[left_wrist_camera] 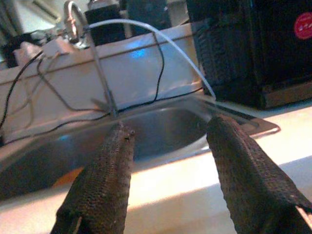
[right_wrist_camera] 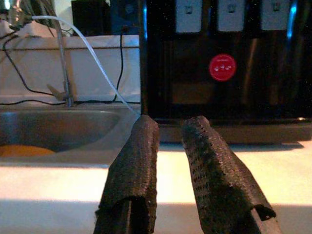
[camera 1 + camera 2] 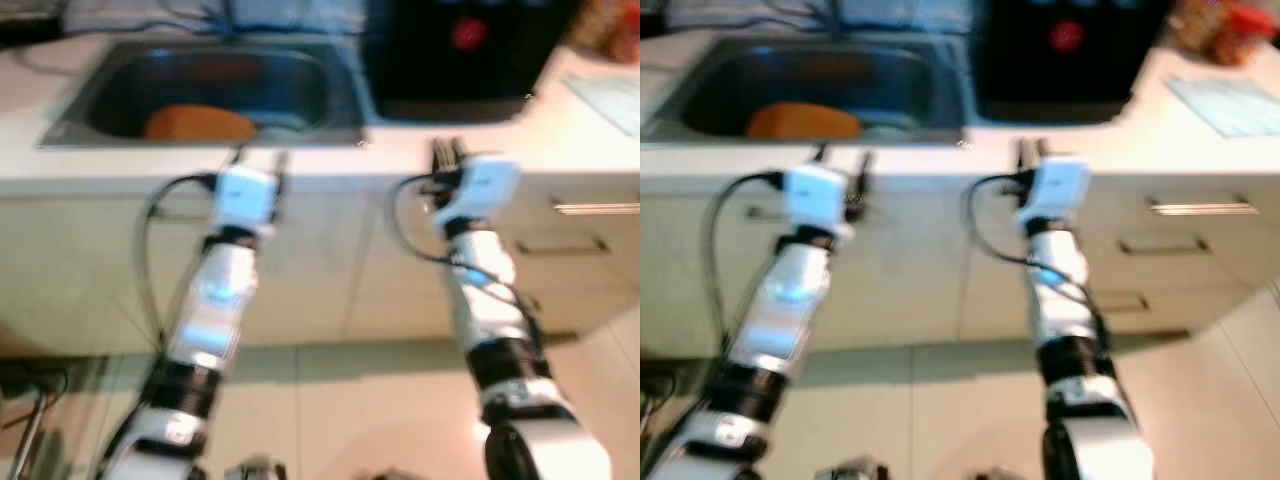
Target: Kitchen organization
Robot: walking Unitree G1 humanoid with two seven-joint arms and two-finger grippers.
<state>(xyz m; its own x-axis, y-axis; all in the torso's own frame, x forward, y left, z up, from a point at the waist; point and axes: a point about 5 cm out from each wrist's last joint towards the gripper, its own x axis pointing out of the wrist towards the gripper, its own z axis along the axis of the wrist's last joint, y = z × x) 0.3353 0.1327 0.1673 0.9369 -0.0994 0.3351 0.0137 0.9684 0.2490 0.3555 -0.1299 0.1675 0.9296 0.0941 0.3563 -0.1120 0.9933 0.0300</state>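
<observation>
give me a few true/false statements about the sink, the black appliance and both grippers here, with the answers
1. An orange object lies in the sink. True.
2. The left gripper has its fingers spread apart. True.
3. The right gripper is clamped on a cup. False: it holds nothing, its fingers are only a narrow gap apart, and it points at the black appliance.
4. The black appliance carries a round red sticker. True.
5. The black appliance stands on the robot's left of the sink. False: it stands on the sink's right.
6. Both grippers reach into the sink. False: they sit at the counter edge.
</observation>
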